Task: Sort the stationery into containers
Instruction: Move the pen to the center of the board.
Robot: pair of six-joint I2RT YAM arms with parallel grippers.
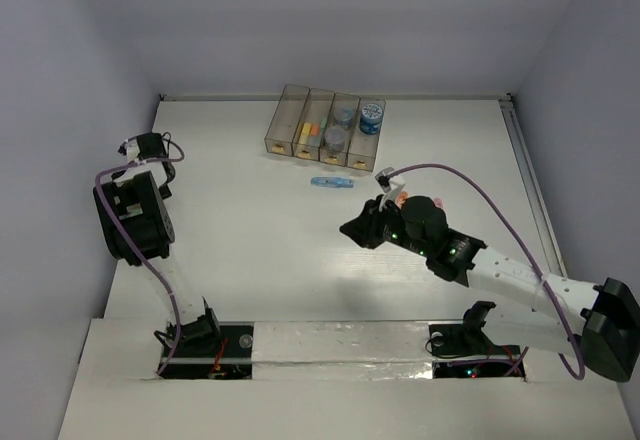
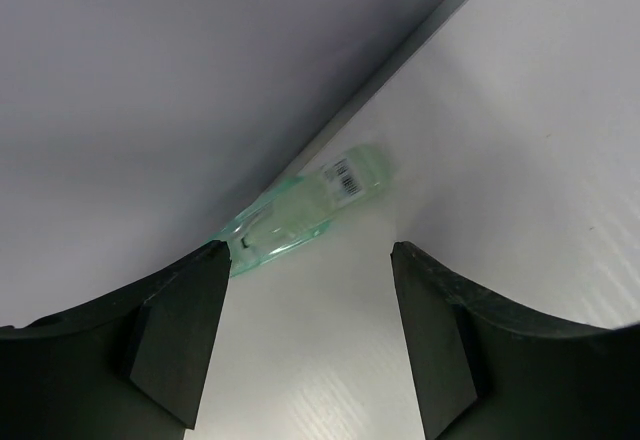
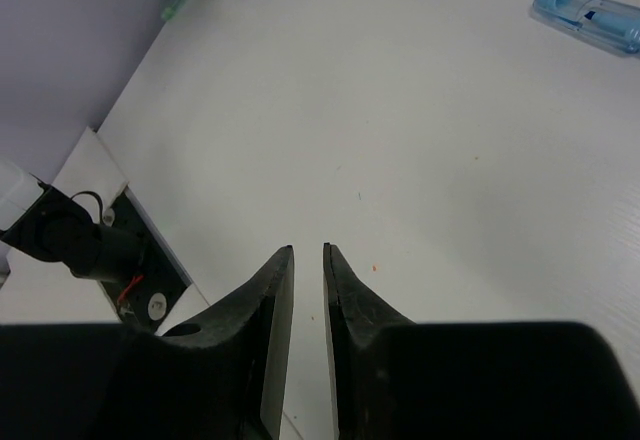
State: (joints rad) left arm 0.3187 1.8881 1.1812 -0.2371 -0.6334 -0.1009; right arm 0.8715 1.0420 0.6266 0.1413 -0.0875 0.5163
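4 bins [image 1: 285, 125] in row; marker [image 1: 333, 182] just before them; second marker [image 2: 310, 210] at wall [image 2: 150, 80].

The surface [image 1: 250, 250] is white, smooth and a little shiny. The green stick [image 2: 300, 215] is clear, glossy plastic, with a small white label [image 2: 345, 175] that looks like paper. The blue stick [image 3: 588, 18] is shiny see-through plastic too. The bins [image 1: 285, 115] at the far side are smoky brown plastic you can see through. The fingers [image 2: 175, 330] of the left gripper [image 2: 308, 252] and the right gripper [image 3: 306, 250] look like dull, smooth black plastic. The cables [image 1: 480, 185] have a smooth purple skin.
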